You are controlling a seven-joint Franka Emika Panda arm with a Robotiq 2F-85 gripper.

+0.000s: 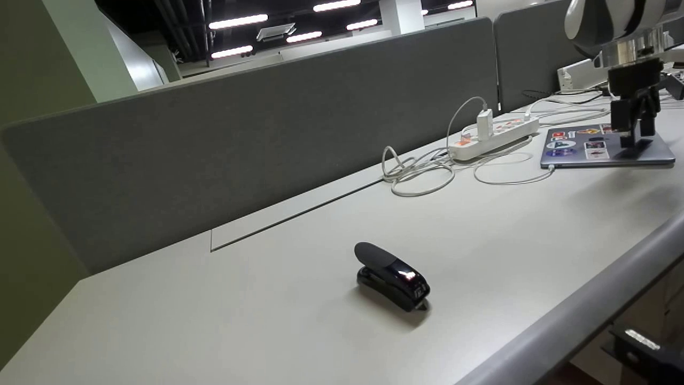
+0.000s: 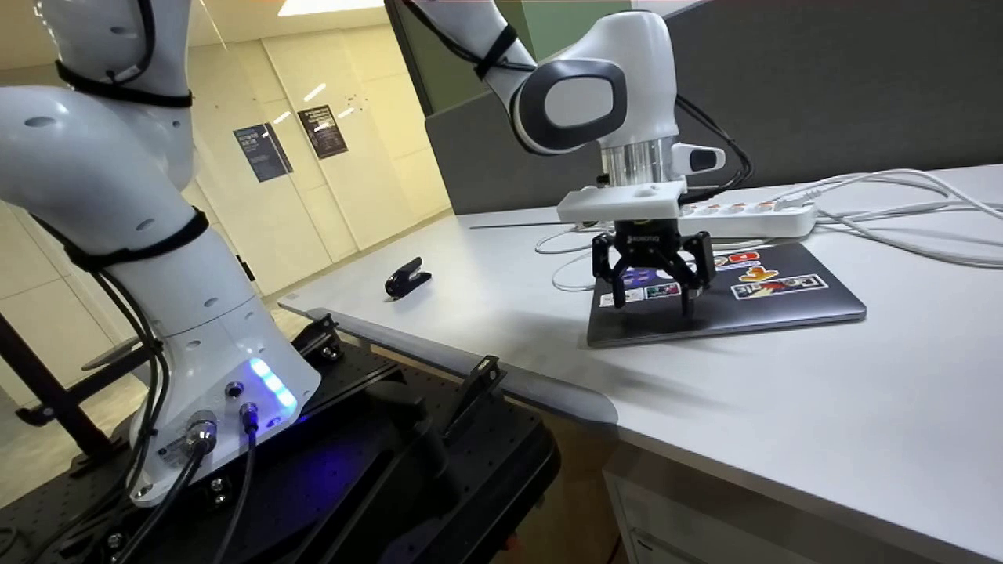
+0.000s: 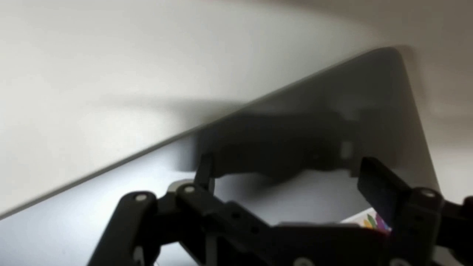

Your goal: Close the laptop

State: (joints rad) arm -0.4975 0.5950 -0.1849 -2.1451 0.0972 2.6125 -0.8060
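The dark grey laptop [image 1: 612,154] lies flat and shut on the white desk, its lid covered with stickers. It shows the same in an exterior view [image 2: 772,307]. My gripper [image 2: 653,305] points down over the lid, near the desk-front side; it also shows in an exterior view [image 1: 637,138]. In the wrist view my gripper [image 3: 288,166] has its black fingers spread wide with nothing between them. Below them are the bare lid [image 3: 314,195], a rounded corner and part of a sticker. The fingertips look just above the lid; whether they touch it I cannot tell.
A white power strip [image 1: 497,140] with plugs and tangled cables [image 1: 417,174] lies behind the laptop. A thin white cable [image 1: 513,183] runs to the laptop's side. A black stapler [image 1: 393,277] stands on the desk. A grey partition [image 1: 299,117] borders the back.
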